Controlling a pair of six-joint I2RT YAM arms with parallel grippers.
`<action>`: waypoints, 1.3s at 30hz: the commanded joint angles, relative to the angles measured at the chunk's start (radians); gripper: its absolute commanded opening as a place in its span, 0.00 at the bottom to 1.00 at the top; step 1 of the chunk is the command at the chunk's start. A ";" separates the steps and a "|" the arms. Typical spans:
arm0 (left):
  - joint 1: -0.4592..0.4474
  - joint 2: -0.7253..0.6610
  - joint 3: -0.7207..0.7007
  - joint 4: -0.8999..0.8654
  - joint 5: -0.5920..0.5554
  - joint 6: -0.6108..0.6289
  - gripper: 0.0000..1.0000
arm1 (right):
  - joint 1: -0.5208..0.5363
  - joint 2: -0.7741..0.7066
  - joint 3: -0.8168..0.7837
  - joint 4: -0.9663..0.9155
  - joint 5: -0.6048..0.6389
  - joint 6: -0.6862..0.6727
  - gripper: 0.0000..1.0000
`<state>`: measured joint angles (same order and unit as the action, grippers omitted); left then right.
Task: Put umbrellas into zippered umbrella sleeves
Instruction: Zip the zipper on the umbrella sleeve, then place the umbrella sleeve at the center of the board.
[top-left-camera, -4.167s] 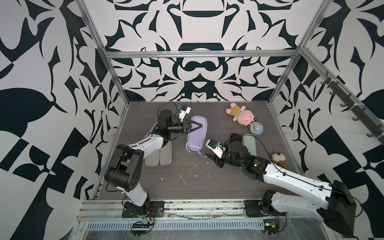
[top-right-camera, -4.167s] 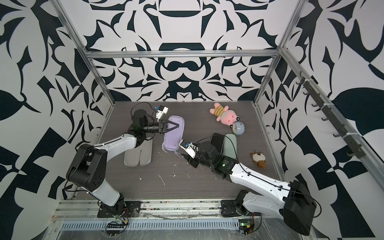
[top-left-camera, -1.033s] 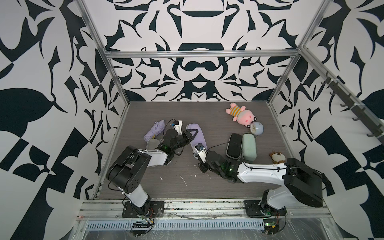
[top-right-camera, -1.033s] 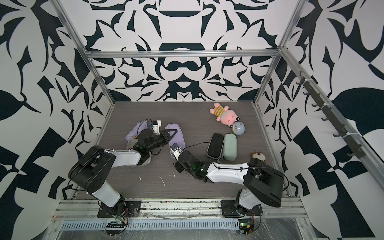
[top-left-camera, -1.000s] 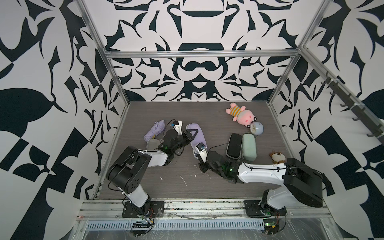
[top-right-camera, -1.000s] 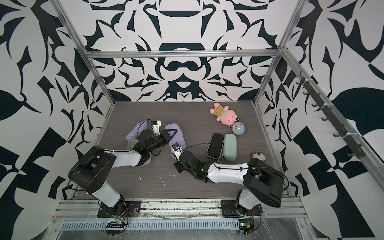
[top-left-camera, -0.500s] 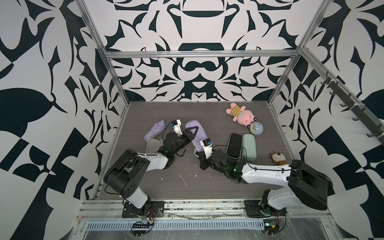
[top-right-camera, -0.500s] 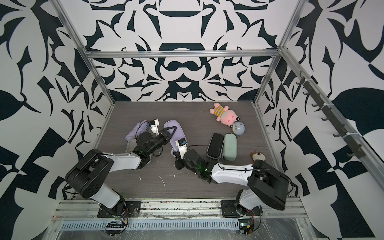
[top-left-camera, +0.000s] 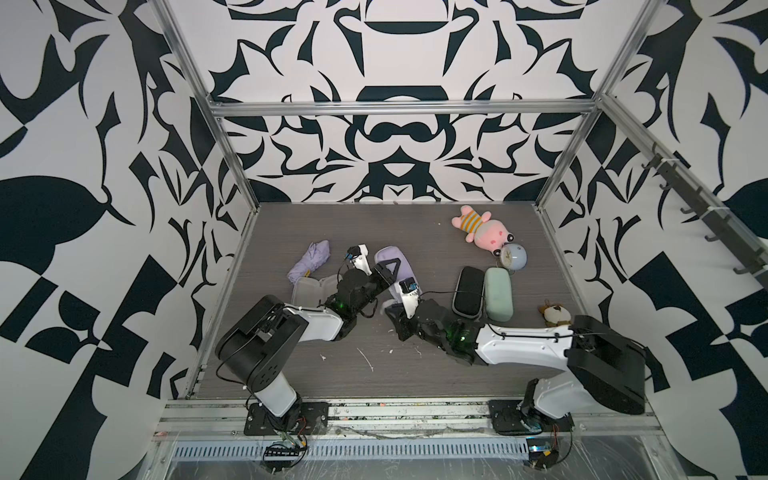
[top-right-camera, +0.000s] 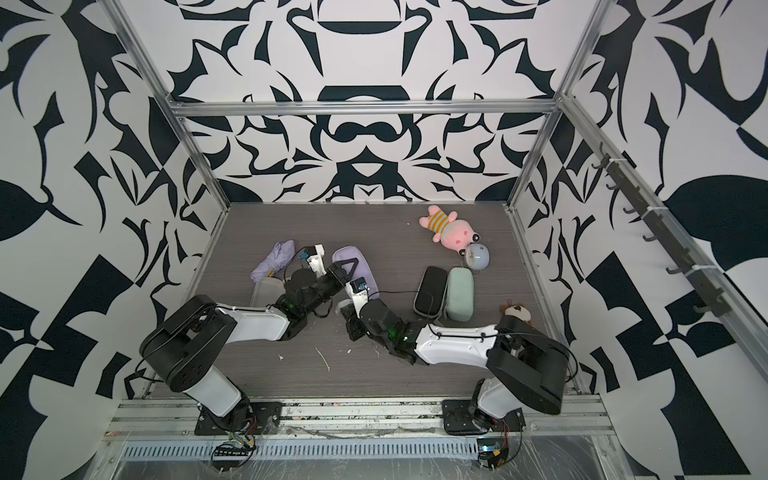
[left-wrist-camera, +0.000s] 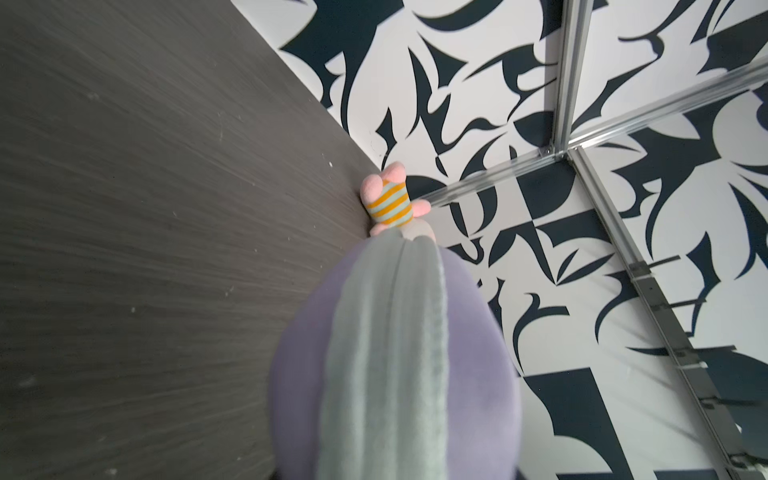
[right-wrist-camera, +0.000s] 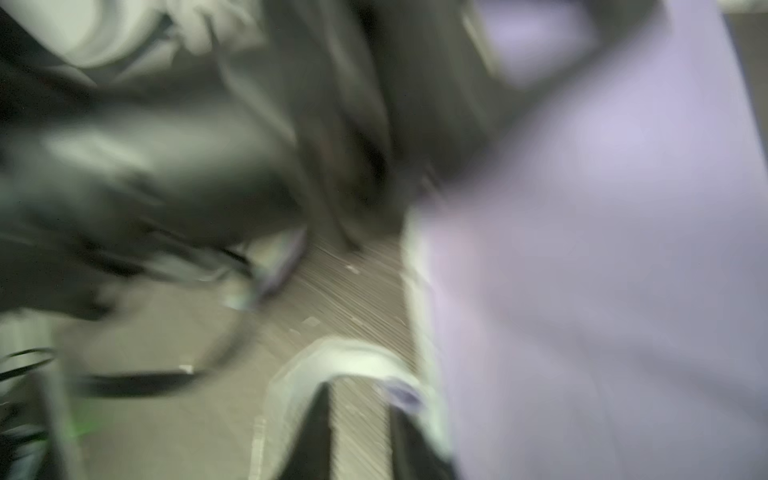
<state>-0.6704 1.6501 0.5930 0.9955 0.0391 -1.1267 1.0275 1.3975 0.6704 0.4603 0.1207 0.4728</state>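
Where visible, four sleeves (top-left-camera: 384, 254) (top-left-camera: 309, 291) (top-left-camera: 468, 293) (top-left-camera: 498, 293), one umbrella (top-left-camera: 311, 259)

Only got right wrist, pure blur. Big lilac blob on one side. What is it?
Observer: Likely the lilac sleeve; the left wrist view shows its zip closed.
Operator: Anything holding it?
Observer: The left pincer looks clamped on it in both top views.
Operator: Any umbrella loose?
Observer: One lilac umbrella lies loose beside an open sleeve.
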 joint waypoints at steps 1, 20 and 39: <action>0.066 0.033 0.062 -0.122 0.236 -0.010 0.02 | -0.077 -0.194 0.073 -0.022 -0.153 0.058 0.45; -0.046 0.474 0.672 -0.766 0.492 0.224 0.55 | -0.364 -0.322 0.146 -0.628 -0.037 0.059 0.45; 0.271 -0.395 0.381 -1.457 -0.217 0.661 0.91 | -0.198 0.324 0.498 -0.716 -0.180 0.343 0.44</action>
<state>-0.4137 1.3563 1.0248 -0.2348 0.1085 -0.6216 0.8272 1.6520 1.1152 -0.3084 -0.0086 0.7326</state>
